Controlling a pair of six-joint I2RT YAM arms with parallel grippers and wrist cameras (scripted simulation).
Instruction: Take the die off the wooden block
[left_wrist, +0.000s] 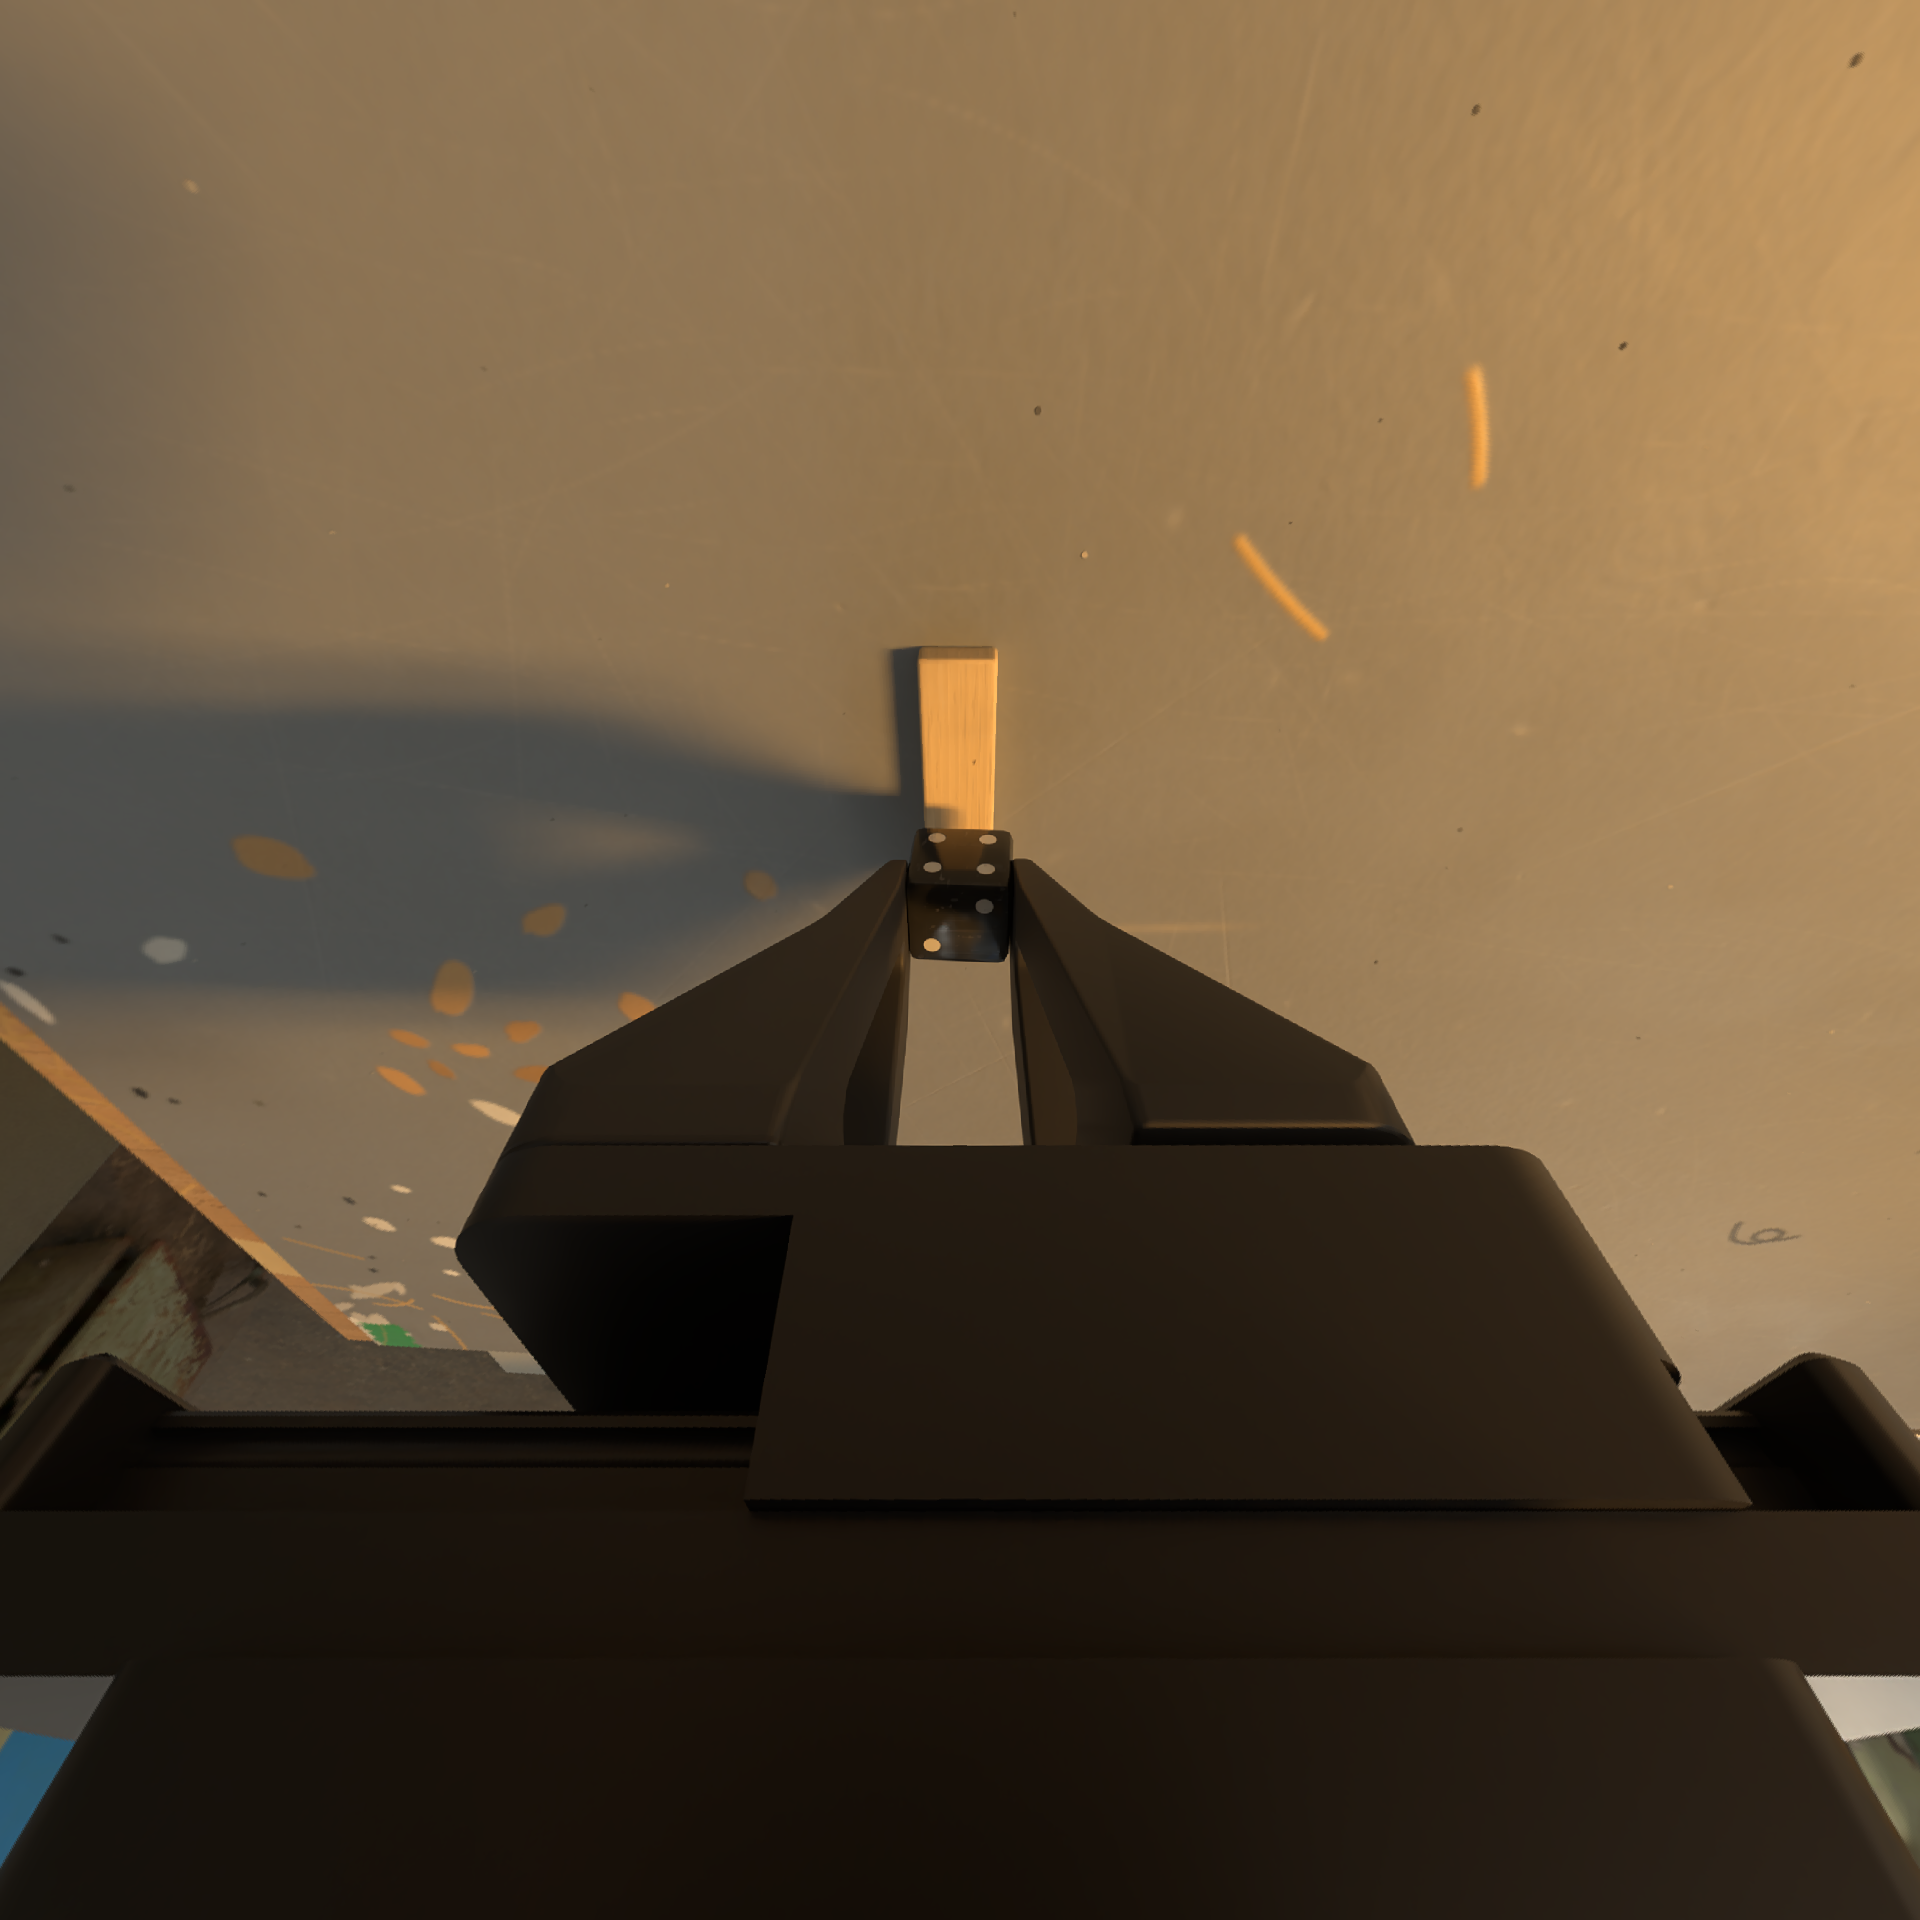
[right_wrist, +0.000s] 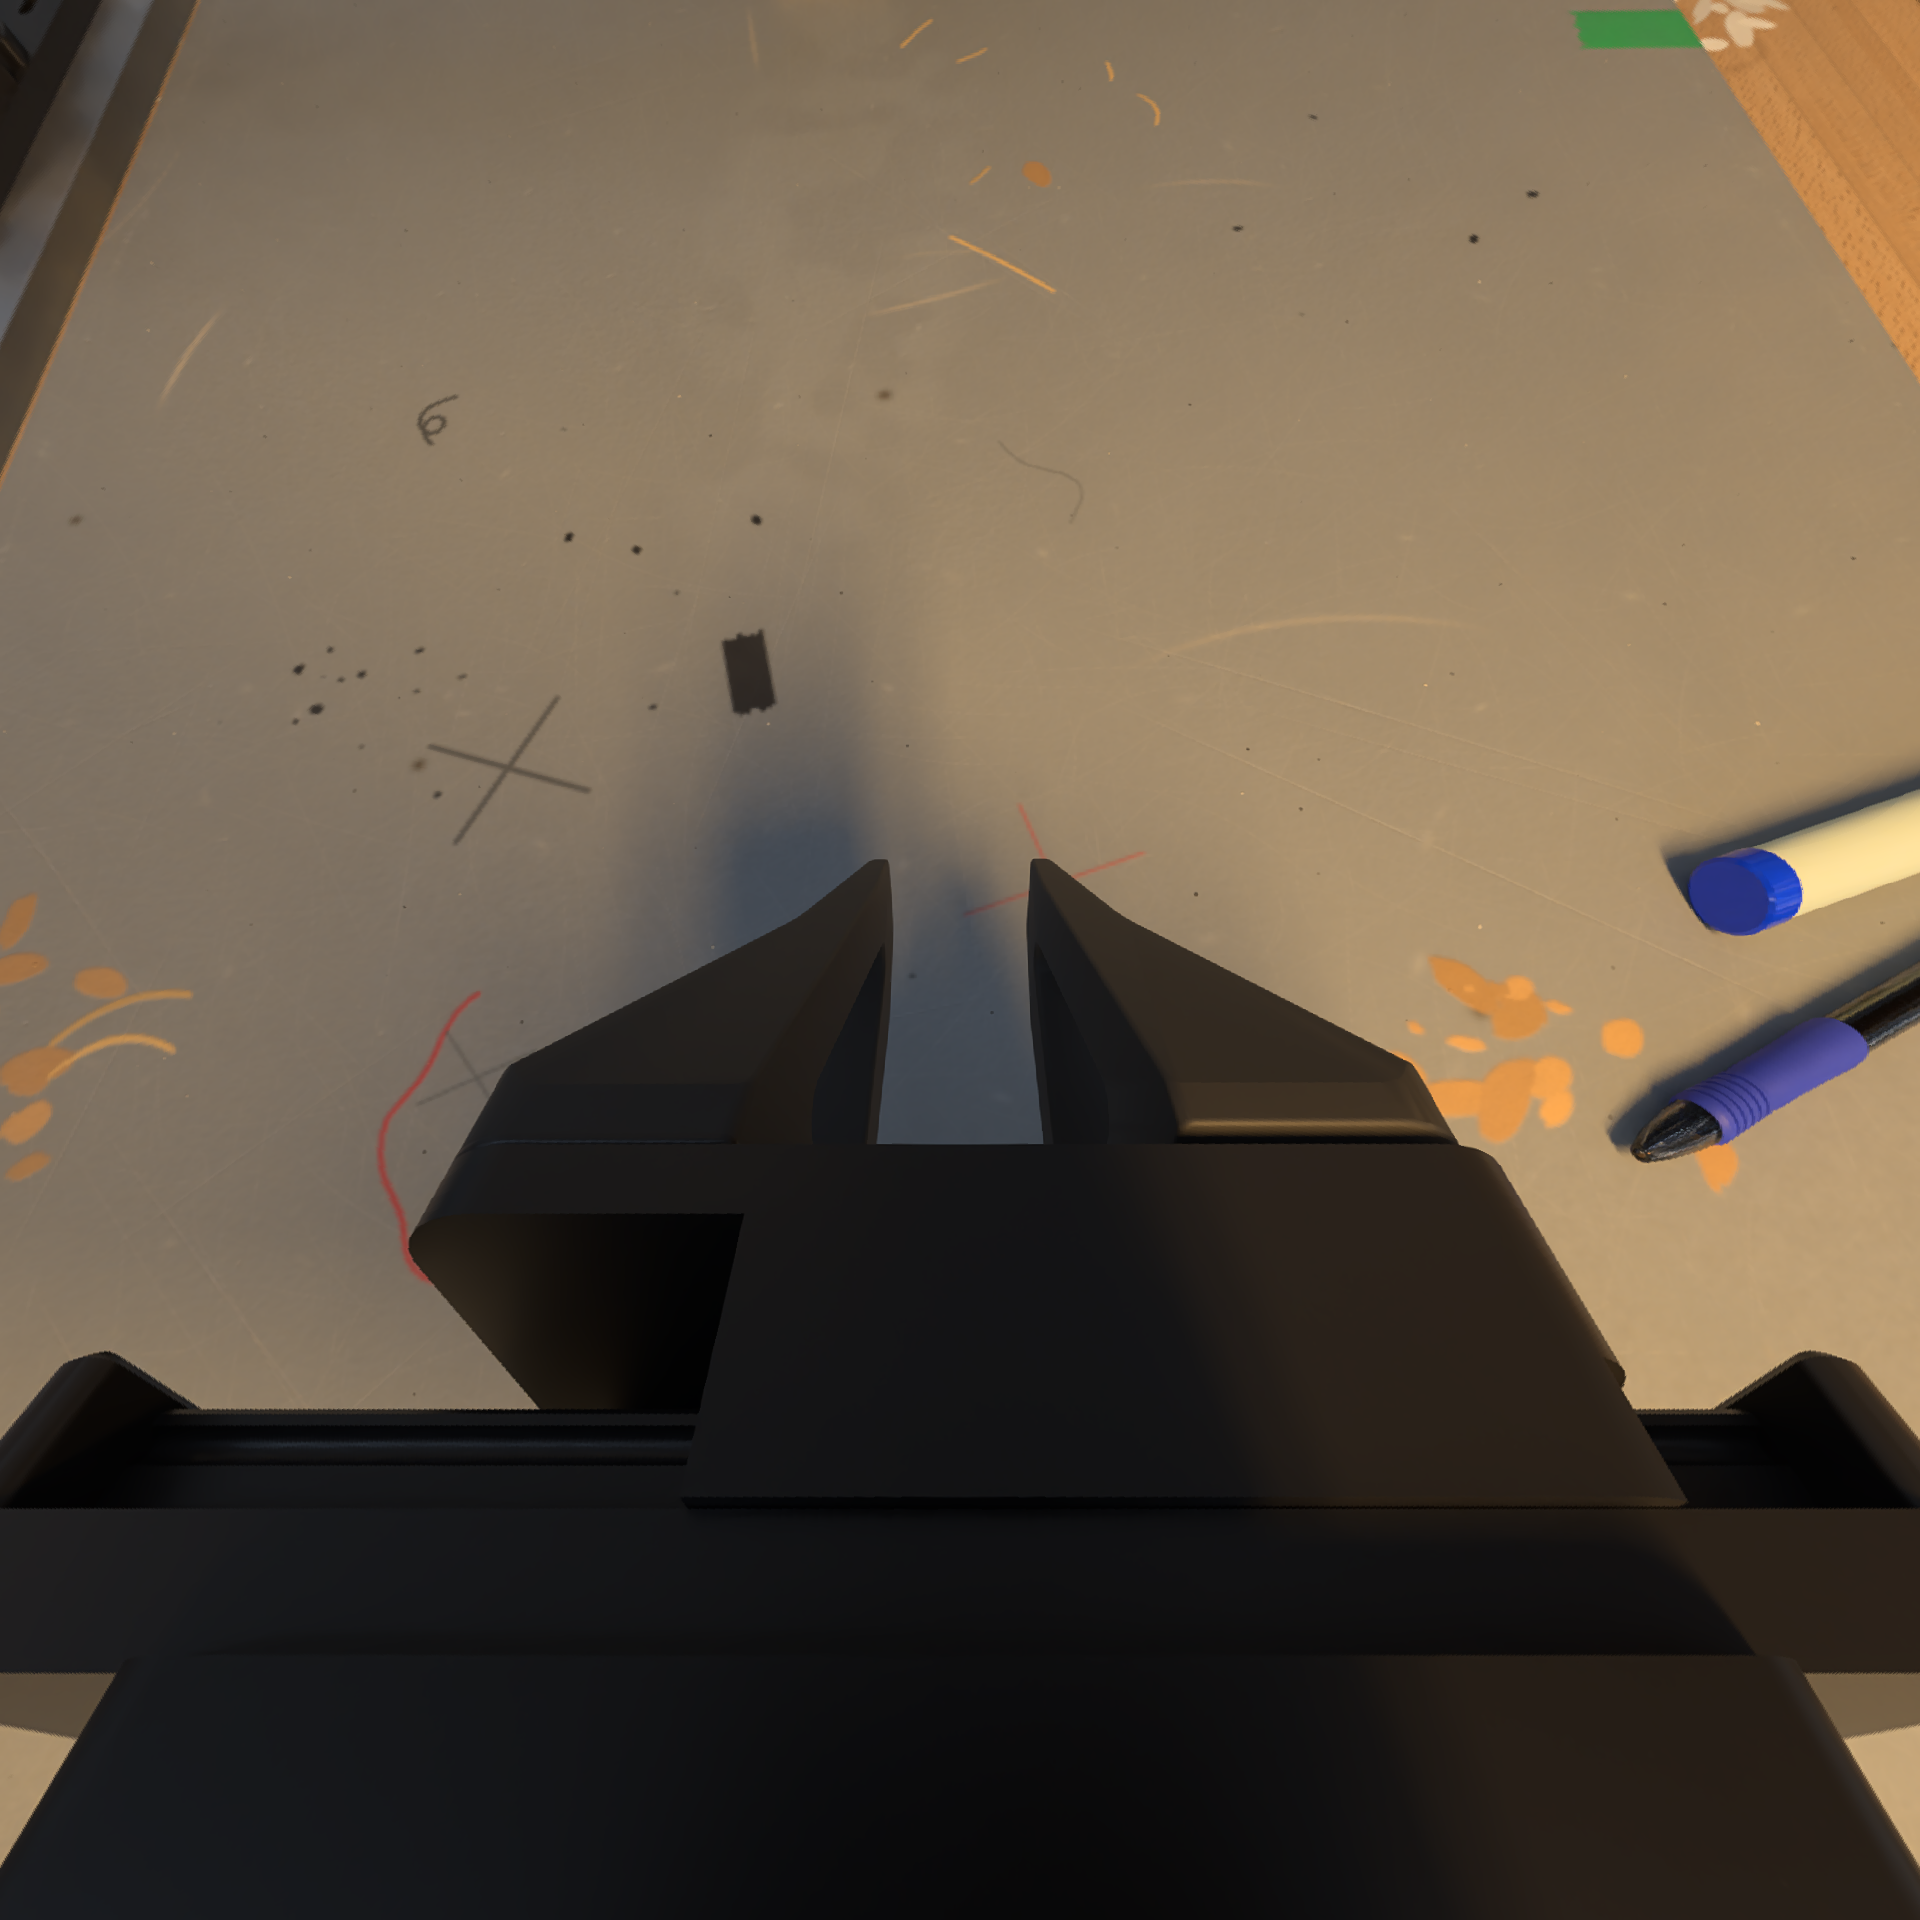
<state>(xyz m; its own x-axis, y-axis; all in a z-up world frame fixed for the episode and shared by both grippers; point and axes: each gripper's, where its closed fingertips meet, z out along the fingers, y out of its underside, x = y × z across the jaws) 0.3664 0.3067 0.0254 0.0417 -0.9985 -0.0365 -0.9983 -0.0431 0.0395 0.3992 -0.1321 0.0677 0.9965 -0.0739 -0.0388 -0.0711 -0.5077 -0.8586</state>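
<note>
In the left wrist view a small black die (left_wrist: 959, 896) with white dots sits between the tips of my left gripper (left_wrist: 961, 904), whose fingers press on its two sides. Just beyond it a narrow light wooden block (left_wrist: 958, 736) lies flat on the grey table, its near end hidden behind the die. I cannot tell whether the die rests on the block or is held just above it. In the right wrist view my right gripper (right_wrist: 959, 883) is open and empty, a narrow gap between its fingers, over bare table. Neither die nor block shows there.
A white marker with a blue cap (right_wrist: 1803, 871) and a black pen with a purple grip (right_wrist: 1766, 1086) lie at the right of the right wrist view. The grey table (right_wrist: 1143, 468) bears paint spots and pen marks. A wooden edge strip (right_wrist: 1849, 166) runs at the far right.
</note>
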